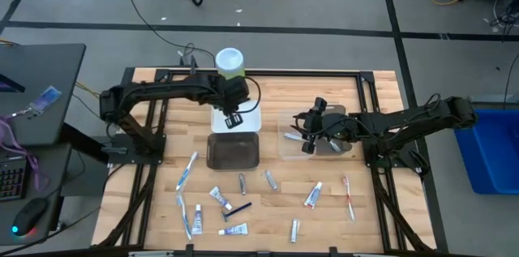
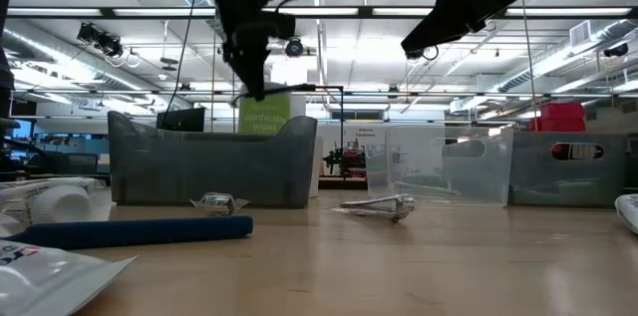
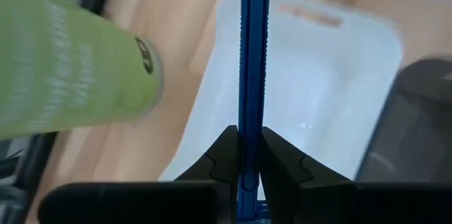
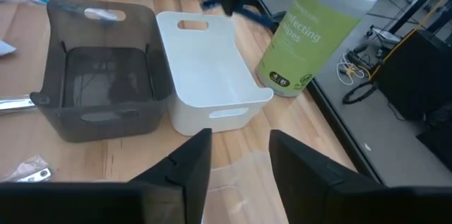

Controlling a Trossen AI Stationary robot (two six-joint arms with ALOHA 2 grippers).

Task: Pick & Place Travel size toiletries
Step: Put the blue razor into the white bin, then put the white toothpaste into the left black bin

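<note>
My left gripper [image 1: 233,117] hovers over the white tray [image 1: 243,116] and is shut on a slim blue ribbed handle, seemingly a razor [image 3: 253,54]. My right gripper [image 1: 307,140] is open and empty above the clear tray [image 1: 285,137]; its fingers show apart in the right wrist view [image 4: 240,155]. Several small tubes [image 1: 186,169], a dark blue razor [image 1: 238,207] and a toothbrush [image 1: 349,196] lie flat on the near half of the table. The blue razor also lies close by in the low view [image 2: 140,230]. My left gripper pinches the blue handle near one end [image 3: 252,119] between its two fingers [image 3: 222,157]. The handle runs along the fingers and sticks out well past their tips. It is lifted clear, above the white tray [image 3: 332,75].
A grey tray [image 1: 233,152] stands just near of the white one. A tall green-and-white wipes canister [image 1: 229,62] stands behind the white tray, close to my left gripper. Black frame rails [image 1: 259,73] run around the table.
</note>
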